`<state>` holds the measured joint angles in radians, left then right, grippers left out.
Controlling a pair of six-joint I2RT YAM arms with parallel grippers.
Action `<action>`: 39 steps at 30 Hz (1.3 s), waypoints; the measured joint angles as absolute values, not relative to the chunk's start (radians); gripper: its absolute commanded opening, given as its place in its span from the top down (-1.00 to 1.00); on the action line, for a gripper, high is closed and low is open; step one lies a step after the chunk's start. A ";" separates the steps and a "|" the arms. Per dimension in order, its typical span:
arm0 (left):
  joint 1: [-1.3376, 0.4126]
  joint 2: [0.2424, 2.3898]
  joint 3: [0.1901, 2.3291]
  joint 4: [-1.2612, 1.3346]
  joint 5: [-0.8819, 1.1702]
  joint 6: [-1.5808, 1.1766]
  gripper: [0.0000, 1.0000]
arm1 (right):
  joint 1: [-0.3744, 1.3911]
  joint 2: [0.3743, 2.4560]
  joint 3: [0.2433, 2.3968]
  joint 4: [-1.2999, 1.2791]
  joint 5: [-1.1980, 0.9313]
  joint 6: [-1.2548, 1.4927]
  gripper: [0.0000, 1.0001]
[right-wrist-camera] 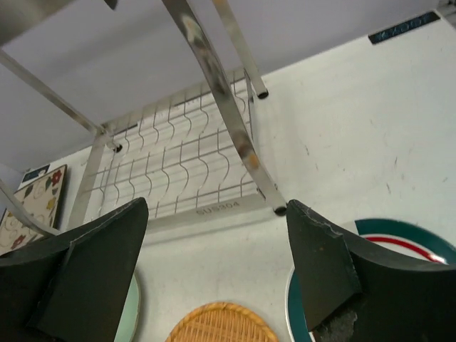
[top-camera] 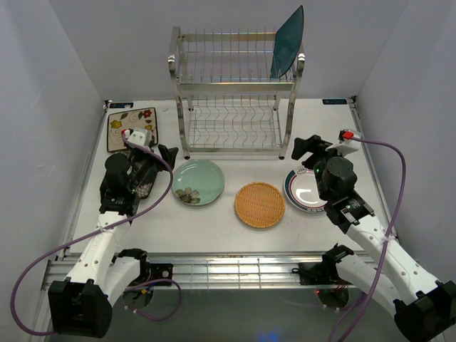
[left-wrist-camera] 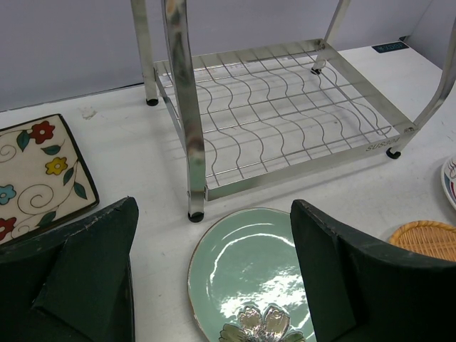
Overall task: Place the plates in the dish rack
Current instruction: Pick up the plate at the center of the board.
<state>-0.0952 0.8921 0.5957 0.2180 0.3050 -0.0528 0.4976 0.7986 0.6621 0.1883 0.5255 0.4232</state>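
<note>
Slotted on edge in the dish rack (top-camera: 235, 92), top tier, right end, likely so the wires prop it: glossy teal plate (top-camera: 287, 44). Lying flat on the bench (top-camera: 214, 229), awaiting pickup: pale green plate (top-camera: 199, 182), woven plate (top-camera: 260, 205), striped-rim plate (top-camera: 303, 191). Spread wide and empty nearby: left claw (left-wrist-camera: 214, 235), right claw (right-wrist-camera: 217, 221).
</note>
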 measured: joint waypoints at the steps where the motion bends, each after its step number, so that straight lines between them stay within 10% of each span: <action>1: -0.095 0.892 0.596 0.218 0.307 -0.053 -0.96 | 0.498 0.796 0.655 0.160 0.524 0.452 -0.63; 19: -0.095 0.895 0.596 0.226 0.321 -0.052 -0.96 | 0.497 0.891 0.633 -0.113 0.371 0.879 -0.29; 39: -0.106 0.960 0.596 0.233 0.697 -0.024 -0.96 | 0.496 0.881 0.533 -0.178 0.373 1.039 -0.64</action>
